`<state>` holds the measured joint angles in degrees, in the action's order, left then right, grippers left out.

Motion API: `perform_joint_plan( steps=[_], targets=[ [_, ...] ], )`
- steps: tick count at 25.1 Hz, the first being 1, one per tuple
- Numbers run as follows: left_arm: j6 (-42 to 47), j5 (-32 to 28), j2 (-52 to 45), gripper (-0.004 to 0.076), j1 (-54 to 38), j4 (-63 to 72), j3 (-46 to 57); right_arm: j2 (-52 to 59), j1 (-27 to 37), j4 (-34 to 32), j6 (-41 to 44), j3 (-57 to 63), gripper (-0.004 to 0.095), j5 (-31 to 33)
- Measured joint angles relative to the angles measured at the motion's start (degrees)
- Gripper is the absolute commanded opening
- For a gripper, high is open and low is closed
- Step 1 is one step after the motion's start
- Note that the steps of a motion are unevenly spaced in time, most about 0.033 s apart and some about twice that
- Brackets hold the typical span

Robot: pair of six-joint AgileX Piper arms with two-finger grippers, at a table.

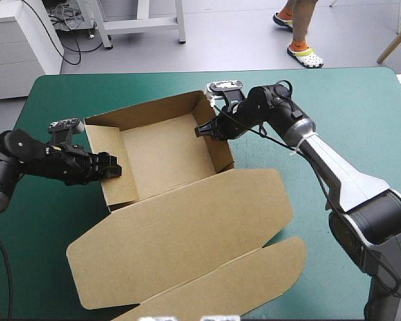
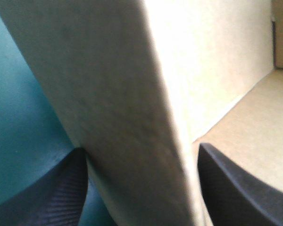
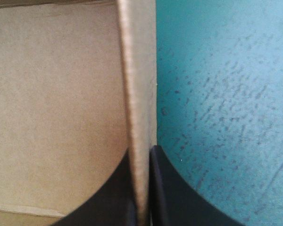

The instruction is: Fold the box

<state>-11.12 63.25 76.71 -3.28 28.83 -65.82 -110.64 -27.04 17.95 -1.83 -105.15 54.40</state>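
The teal-green table cover [image 1: 334, 120] carried the brown box [image 1: 164, 150] at its middle, standing as an open tray with four walls up; its lid [image 1: 187, 234] lay flat toward the near edge, tuck flaps spread; the board looked light and stiff, apt to crease only along its scored lines and to slide on the cover if pushed, so the wall rims and the lid's free edge seemed the best holds; the right gripper [image 1: 207, 130] was clamped on the right wall [image 3: 139, 94], fingers all but together; the left gripper [image 1: 107, 167] stood astride the left wall [image 2: 122, 117], fingers apart.
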Motion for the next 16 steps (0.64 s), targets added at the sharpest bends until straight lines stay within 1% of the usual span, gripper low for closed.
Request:
perform_joint_plan(
  steps=[2,3,4,5,9,11,14,16],
  targets=[
    [4.4,-1.9,0.0,0.0412,2.2,-3.2,0.0,0.0,0.0,-0.2,0.3,0.0,-0.0017,0.0],
    [7.0,-2.8,0.0,0.0364,3.2,-4.9,0.0,0.0,-0.1,-0.5,0.7,0.0,-0.0017,0.0],
    [11.9,-4.1,0.0,0.0344,4.8,-8.1,0.0,0.0,-0.7,-1.6,1.8,0.0,-0.0017,0.0],
    [14.0,-4.5,0.0,0.0321,5.5,-9.8,0.0,0.0,-1.1,-2.4,2.3,0.0,-0.0017,0.1],
    [18.9,-4.5,0.0,0.0244,6.9,-14.5,0.0,0.0,-3.1,-5.3,4.3,0.0,-0.0018,0.4],
    [20.4,-4.1,0.0,0.023,7.1,-16.1,0.0,0.0,-4.0,-6.6,5.4,0.0,-0.0018,0.4],
    [21.4,-2.9,0.0,0.023,7.1,-17.6,0.0,0.0,-5.3,-8.7,6.7,0.0,-0.0018,0.8],
    [21.7,-1.7,0.0,0.021,7.1,-18.4,0.0,0.0,-5.7,-9.0,7.2,0.0,-0.0018,1.7]
  ],
)
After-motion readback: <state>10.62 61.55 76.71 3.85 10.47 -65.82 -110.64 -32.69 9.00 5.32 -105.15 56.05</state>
